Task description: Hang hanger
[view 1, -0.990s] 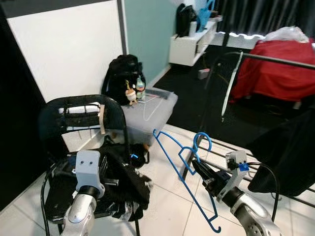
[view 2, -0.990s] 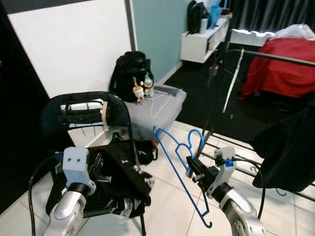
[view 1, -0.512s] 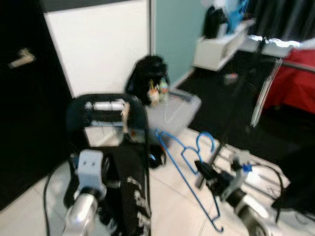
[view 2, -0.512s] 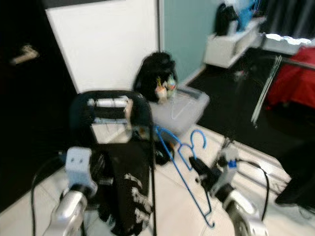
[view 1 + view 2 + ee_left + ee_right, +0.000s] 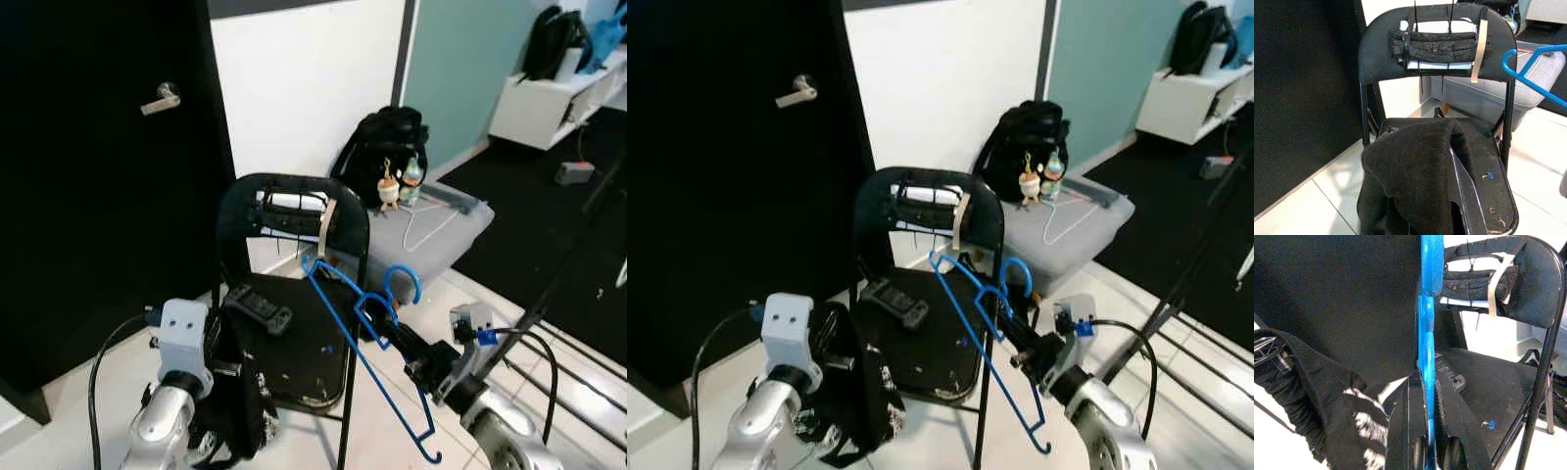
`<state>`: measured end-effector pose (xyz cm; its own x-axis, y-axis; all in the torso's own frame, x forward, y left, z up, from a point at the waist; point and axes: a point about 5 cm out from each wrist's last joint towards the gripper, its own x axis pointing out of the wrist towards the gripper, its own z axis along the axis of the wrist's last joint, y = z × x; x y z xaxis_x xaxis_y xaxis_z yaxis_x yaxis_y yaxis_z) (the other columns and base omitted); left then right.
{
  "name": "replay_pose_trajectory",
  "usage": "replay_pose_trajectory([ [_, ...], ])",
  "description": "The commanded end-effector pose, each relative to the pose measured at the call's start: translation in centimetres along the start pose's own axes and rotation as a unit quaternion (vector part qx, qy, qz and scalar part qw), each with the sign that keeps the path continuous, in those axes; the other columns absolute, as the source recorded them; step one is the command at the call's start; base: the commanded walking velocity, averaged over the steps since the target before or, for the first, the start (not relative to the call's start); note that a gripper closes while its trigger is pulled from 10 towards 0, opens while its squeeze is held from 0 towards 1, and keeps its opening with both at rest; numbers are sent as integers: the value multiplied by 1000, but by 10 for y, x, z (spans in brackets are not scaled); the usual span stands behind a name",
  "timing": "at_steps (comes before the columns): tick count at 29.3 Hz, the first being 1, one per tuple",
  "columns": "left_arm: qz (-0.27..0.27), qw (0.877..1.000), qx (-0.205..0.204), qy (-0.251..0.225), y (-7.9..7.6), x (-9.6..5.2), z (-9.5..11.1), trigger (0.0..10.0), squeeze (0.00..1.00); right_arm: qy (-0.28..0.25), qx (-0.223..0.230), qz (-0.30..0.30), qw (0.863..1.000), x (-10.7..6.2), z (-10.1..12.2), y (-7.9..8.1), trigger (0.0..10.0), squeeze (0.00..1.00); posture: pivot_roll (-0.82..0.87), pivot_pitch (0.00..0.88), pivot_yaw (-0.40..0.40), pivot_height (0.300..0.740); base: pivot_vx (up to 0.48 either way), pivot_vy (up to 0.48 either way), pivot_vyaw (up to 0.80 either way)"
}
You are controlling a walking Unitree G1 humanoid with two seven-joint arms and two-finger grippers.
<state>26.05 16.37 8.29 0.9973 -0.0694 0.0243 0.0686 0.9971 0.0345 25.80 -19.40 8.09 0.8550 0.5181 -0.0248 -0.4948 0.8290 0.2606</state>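
A blue plastic hanger (image 5: 367, 352) slants in front of me with its hook (image 5: 404, 282) up, and my right gripper (image 5: 397, 338) is shut on its neck. The right wrist view has the blue hanger (image 5: 1428, 347) pinched between the two black fingers (image 5: 1403, 431). At lower left, my left gripper (image 5: 233, 372) is shut on a black garment with white print (image 5: 240, 421), which hangs beside the chair. In the left wrist view the black garment (image 5: 1415, 166) drapes over that gripper and hides the fingertips.
A black folding chair (image 5: 304, 352) stands just ahead with a small black device (image 5: 260, 308) on its seat. Behind it are a grey storage box (image 5: 446, 230), a black backpack (image 5: 387, 147) and a black door (image 5: 98, 196). Clothes-rack rails (image 5: 563, 328) run along the floor at right.
The camera has swung left, so the door is in sight now. The black garment has come off the chair seat and hangs from my left gripper. The hanger stays in my right gripper.
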Motion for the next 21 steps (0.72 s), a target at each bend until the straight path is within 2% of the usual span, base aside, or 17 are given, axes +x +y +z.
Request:
replay_pose_trajectory([
  [1, -2, 1000, 7, -13, 4, 2, 7, 10000, 0, -2, 1, 3, 1000, 1, -1, 2, 10000, 0, -96, 0, -2, 740, 0, 0, 712],
  [17, -12, 1000, -17, -5, 5, 3, 5, 10000, 0, 7, 4, 4, 1000, -1, -2, 2, 10000, 0, -102, 0, -3, 740, 0, 0, 712],
  [21, -9, 999, -44, -1, 7, 3, 3, 10000, 0, 9, 7, 3, 1000, -2, -3, 1, 10000, 0, -100, 0, -7, 740, 0, 0, 712],
])
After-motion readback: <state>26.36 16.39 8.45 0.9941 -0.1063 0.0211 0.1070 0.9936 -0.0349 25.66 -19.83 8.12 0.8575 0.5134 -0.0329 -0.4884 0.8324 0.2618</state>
